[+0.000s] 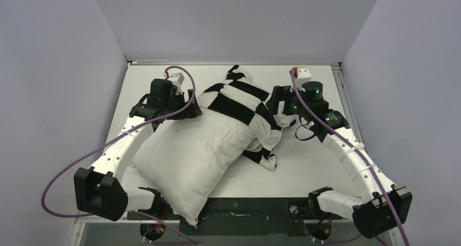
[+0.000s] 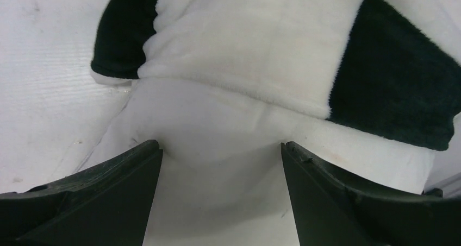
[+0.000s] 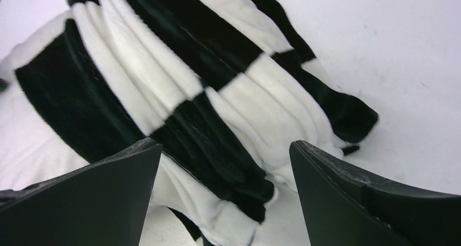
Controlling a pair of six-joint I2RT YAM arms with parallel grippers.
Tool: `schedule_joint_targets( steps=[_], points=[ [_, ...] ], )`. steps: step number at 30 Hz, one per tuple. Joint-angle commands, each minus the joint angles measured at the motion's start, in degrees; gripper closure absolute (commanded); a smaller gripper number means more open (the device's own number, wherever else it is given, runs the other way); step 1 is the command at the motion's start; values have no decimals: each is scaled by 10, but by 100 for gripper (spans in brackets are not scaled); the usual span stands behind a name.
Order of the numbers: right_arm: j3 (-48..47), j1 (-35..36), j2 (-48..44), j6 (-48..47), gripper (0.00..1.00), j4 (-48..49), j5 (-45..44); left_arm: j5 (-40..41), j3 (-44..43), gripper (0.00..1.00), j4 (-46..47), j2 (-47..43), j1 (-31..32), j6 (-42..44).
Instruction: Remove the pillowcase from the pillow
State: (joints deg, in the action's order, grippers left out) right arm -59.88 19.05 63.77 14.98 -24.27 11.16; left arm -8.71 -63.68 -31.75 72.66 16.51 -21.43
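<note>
1. Left gripper (image 2: 220,145) is seen with its jaws spread wide and nothing clamped between them.
2. It is held low at the far left end of the pillow (image 1: 187,156), where the bare white fabric meets the edge of the pillowcase (image 1: 244,102). Whether its fingers (image 2: 98,197) press into the pillow cannot be told with certainty from the wrist view.
3. Right gripper (image 3: 225,143) is likewise opened wide and empty. It is positioned just right of the bunched pillowcase, with the checkered folds seen beyond its fingers.
4. The pillowcase is gathered in thick folds over the far end of the pillow only. One part of it is draped down the pillow's right side onto the table (image 1: 310,164).
5. The pillow is laid diagonally across the table, from far right to near left. Most of its length is uncovered, and its near corner is hung over the table's near edge between the two arm bases.
</note>
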Motion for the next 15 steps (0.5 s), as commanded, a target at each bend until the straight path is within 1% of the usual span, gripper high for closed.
schedule_joint_targets(
  steps=[1,2,3,5,7,10,11,15],
  points=[
    [-58,55,36,-4,8,58,-3,-70,9,25,32,38,-1,-19],
    [-68,71,47,-11,9,58,-13,-82,14,34,36,46,0,-19],
    [-79,86,59,-17,9,57,-21,-100,18,45,39,51,2,-19],
    [-101,100,80,-22,10,57,-22,-109,19,65,38,55,16,-11],
    [-122,109,100,-25,10,59,-21,-96,19,80,38,44,48,3],
    [-156,121,127,-28,10,63,-13,-71,27,98,52,13,89,13],
    [-171,125,136,-28,10,65,-5,-64,31,100,56,1,99,15],
    [-232,145,195,-34,10,54,30,-37,35,100,69,-37,141,20]
  ],
)
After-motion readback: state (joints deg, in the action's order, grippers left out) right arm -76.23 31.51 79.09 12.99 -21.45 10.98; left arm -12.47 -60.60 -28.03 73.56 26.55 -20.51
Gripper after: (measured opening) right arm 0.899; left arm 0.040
